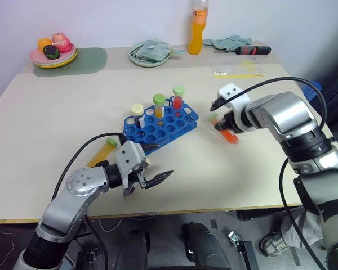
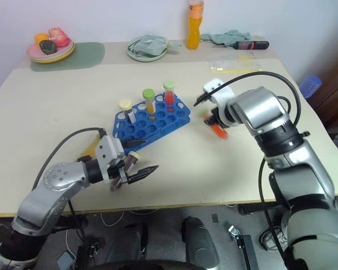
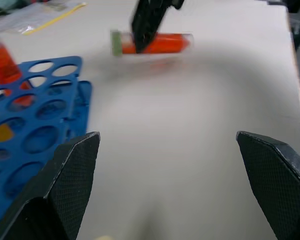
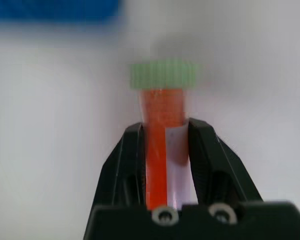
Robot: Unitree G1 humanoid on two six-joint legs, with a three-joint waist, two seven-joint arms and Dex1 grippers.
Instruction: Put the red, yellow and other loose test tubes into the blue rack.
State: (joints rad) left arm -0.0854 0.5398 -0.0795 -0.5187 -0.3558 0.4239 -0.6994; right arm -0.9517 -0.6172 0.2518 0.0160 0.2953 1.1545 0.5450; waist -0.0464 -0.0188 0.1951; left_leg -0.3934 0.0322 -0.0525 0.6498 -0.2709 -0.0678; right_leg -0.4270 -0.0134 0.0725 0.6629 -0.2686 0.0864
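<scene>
**One red tube in the claw, a short carry to the rack**

One red tube [image 4: 162, 135] with a green cap is clamped between the two fingers of the right claw [image 4: 164, 150], which grips it part-way down the body with the cap sticking out ahead. It sits low over the bench [image 1: 56, 129], just to the right of the blue rack [image 1: 160, 125]. Three capped tubes already stand in the rack's far row, and most of its holes nearer the robot are free. A yellow tube [image 1: 103, 152] lies on the bench beside the rack's left end. The left claw [image 1: 152, 181] hovers near the bench's front edge with its fingers spread wide, holding nothing.

To do this step well, the tube probably needs lifting clear of the bench and turning upright, cap on top, before it goes over the rack. A hole near the rack's right end looks like the easiest target, since it avoids brushing the standing tubes. Because the grip sits along the body, the bottom end should be lined up over the hole and lowered straight; a tilted entry could catch the rim and shove the light rack sideways. Let go only once the tube is seated.
</scene>
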